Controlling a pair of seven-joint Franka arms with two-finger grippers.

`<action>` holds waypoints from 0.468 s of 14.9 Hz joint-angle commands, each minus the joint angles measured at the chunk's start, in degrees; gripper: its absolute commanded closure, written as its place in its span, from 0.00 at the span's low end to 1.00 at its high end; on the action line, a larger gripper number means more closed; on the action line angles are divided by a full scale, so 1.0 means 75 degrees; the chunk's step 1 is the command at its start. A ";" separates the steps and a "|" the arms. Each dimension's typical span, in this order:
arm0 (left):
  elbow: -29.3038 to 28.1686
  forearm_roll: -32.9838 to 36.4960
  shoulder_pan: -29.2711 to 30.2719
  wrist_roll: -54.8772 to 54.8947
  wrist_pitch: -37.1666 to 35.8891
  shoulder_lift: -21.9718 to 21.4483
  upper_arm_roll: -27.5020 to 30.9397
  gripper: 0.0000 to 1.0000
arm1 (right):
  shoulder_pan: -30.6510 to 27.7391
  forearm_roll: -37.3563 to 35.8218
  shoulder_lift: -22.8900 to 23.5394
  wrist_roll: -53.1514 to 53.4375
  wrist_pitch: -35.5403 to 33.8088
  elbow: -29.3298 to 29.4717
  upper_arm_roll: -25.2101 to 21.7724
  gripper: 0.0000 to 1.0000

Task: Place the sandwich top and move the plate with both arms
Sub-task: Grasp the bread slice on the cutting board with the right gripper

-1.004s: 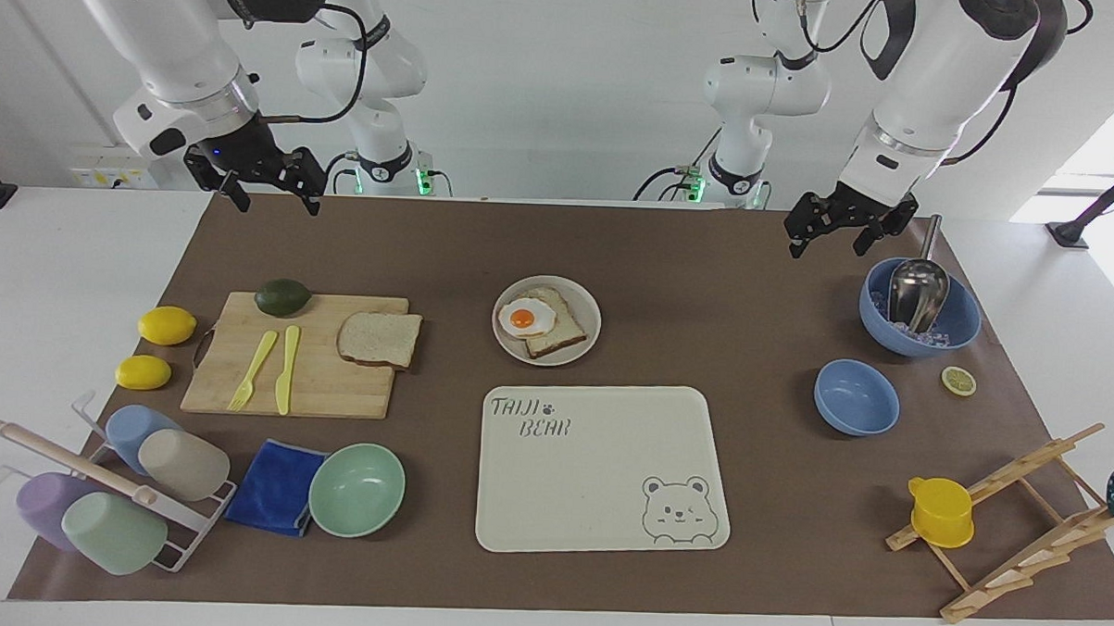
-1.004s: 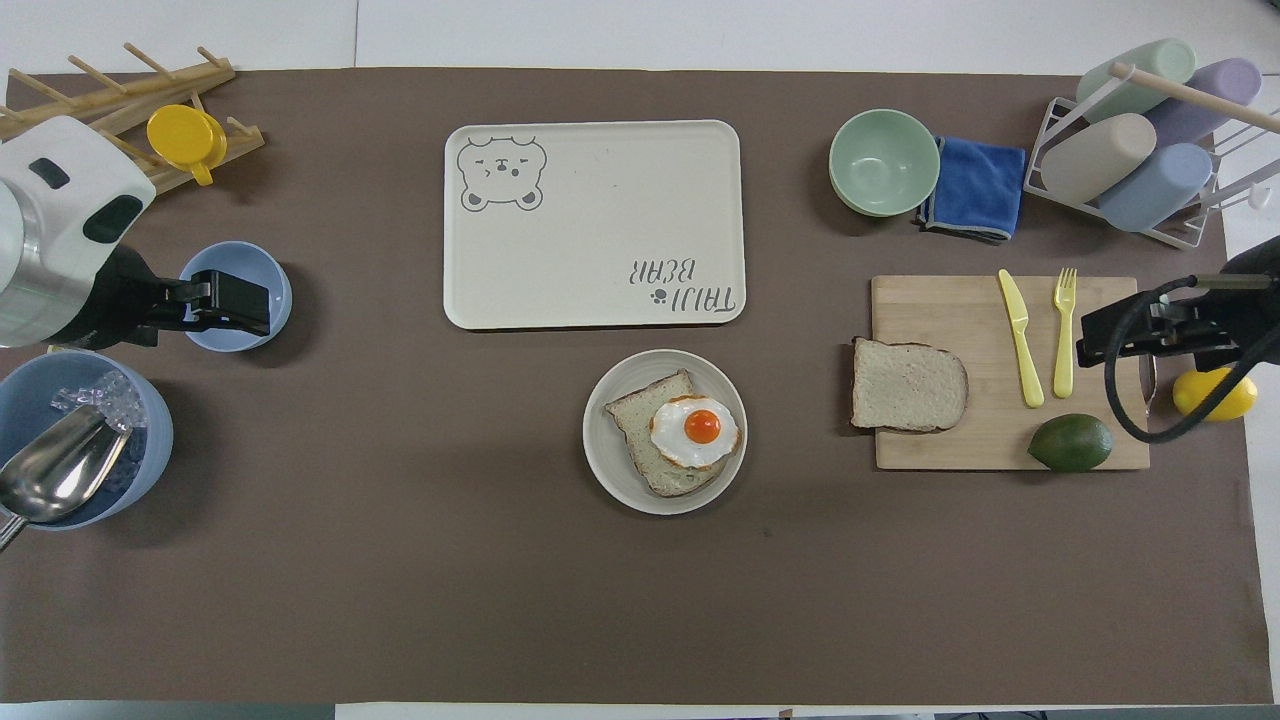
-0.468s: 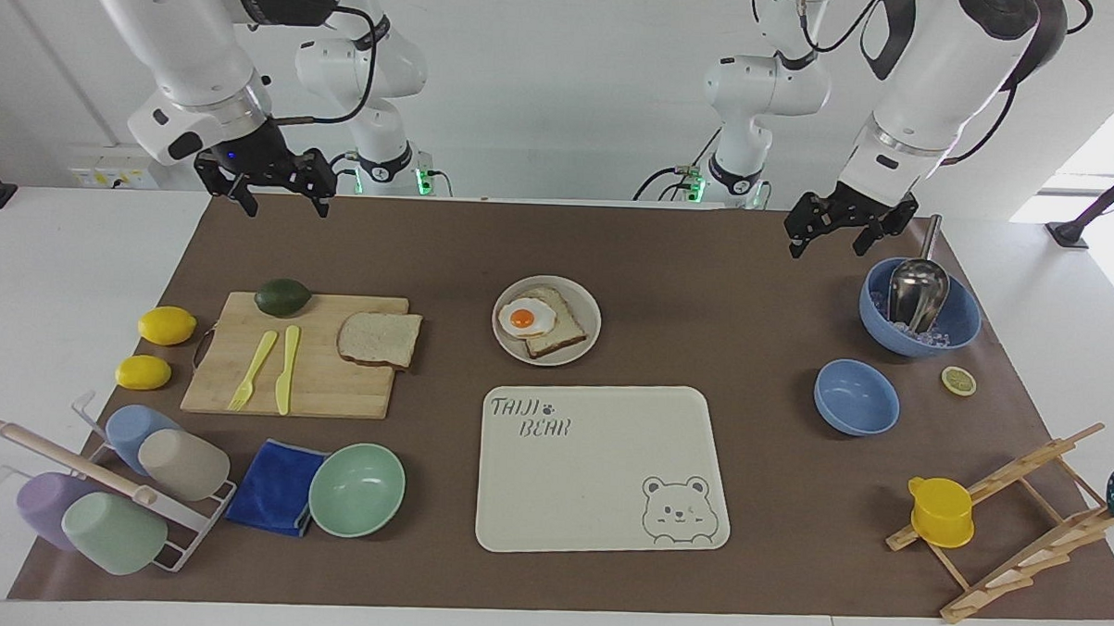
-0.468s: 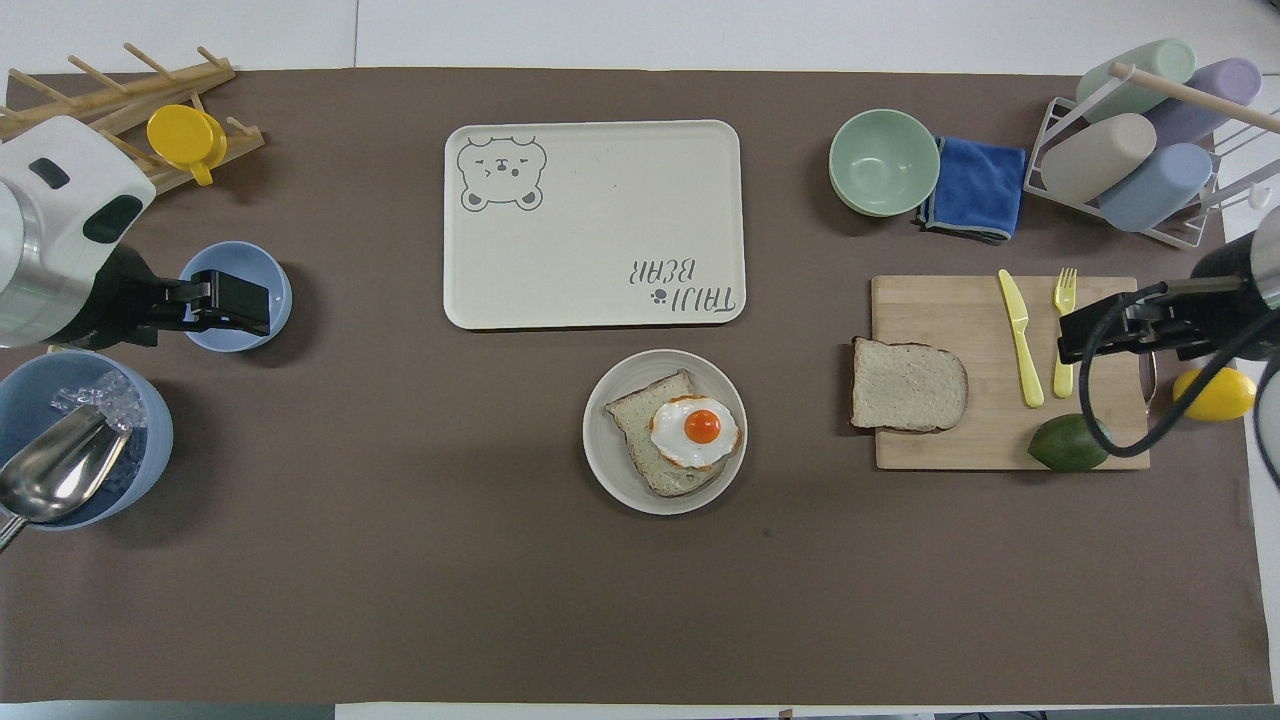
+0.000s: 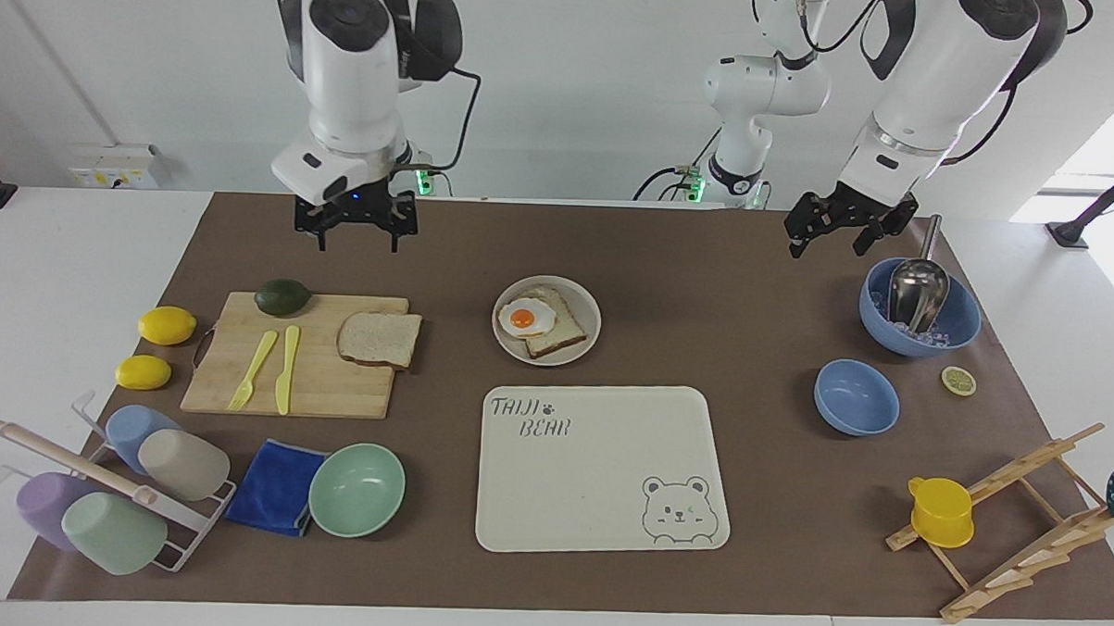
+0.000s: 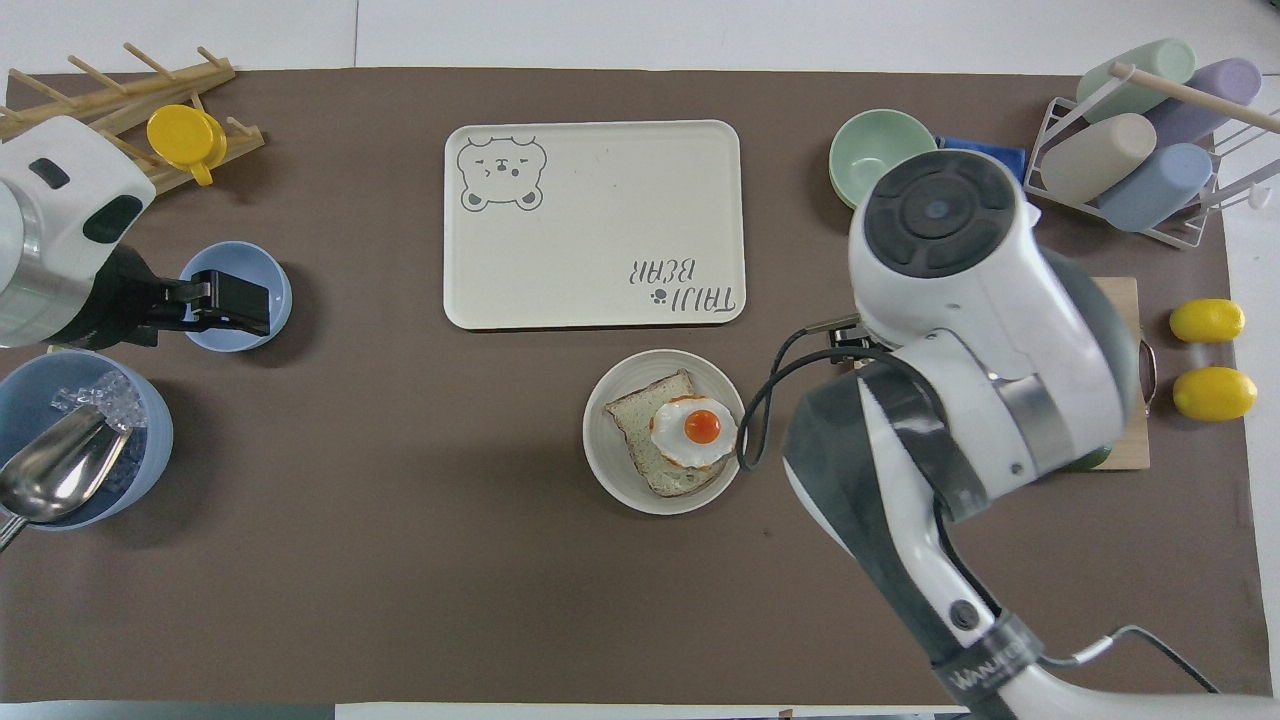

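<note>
Reaching for the sandwich top is the step in hand, by my read, and nothing of the task is done yet. Starting at the robots' edge of the worktop [image 5: 707,253]: the right pincer [image 5: 357,241] hangs high with its jaws spread wide and nothing between them. In the overhead view the right arm's bulk covers the cutting board, so the pincer seems to be over the board's end nearest the plate, though it is hidden there. The left pincer [image 5: 833,235] waits over the small blue bowl [image 6: 205,265] toward the left arm's end of the worktop. It carries nothing that I can see, and it is wide open. One step out from the robots' edge lies the cutting board [image 5: 332,393], toward the right arm's end. The sandwich top [image 5: 380,338] lies flat on the board's corner closest to the plate, overhanging the edge a little, well below the right pincer and clear of it. Beside the board, mid-worktop, sits the plate [image 5: 590,325] with the egg-topped slice [image 5: 526,317] on it. Farther out again is the bear tray [image 5: 598,463], bare. Next call, I judge: the right pincer must drop straight down, straddle the slice across its crust edges, and nip it gently enough not to crush it before carrying it over the egg.
</note>
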 commanded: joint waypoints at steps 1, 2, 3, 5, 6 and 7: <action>-0.0072 0.0070 0.0086 0.0038 -0.0099 -0.0126 -0.0043 0.00 | 0.0097 -0.0217 0.0684 0.0680 0.0210 0.0050 0.0000 0.00; -0.0072 0.0070 0.0086 0.0038 -0.0099 -0.0126 -0.0043 0.00 | 0.0086 -0.0194 0.0826 0.1053 0.0361 -0.0020 0.0012 0.00; -0.0072 0.0070 0.0086 0.0038 -0.0099 -0.0126 -0.0031 0.00 | 0.0086 -0.0205 0.0862 0.1220 0.0607 -0.0299 0.0023 0.00; -0.0072 0.0070 0.0086 0.0038 -0.0099 -0.0126 -0.0043 0.00 | 0.0051 -0.0193 0.0827 0.1280 0.1273 -0.0850 0.0024 0.00; -0.0072 0.0070 0.0086 0.0038 -0.0099 -0.0126 -0.0043 0.00 | -0.0007 -0.0193 0.0839 0.1280 0.1521 -0.0992 0.0024 0.00; -0.0072 0.0070 0.0086 0.0038 -0.0099 -0.0126 -0.0043 0.00 | -0.0054 -0.0193 0.0839 0.1268 0.1604 -0.1063 0.0024 0.00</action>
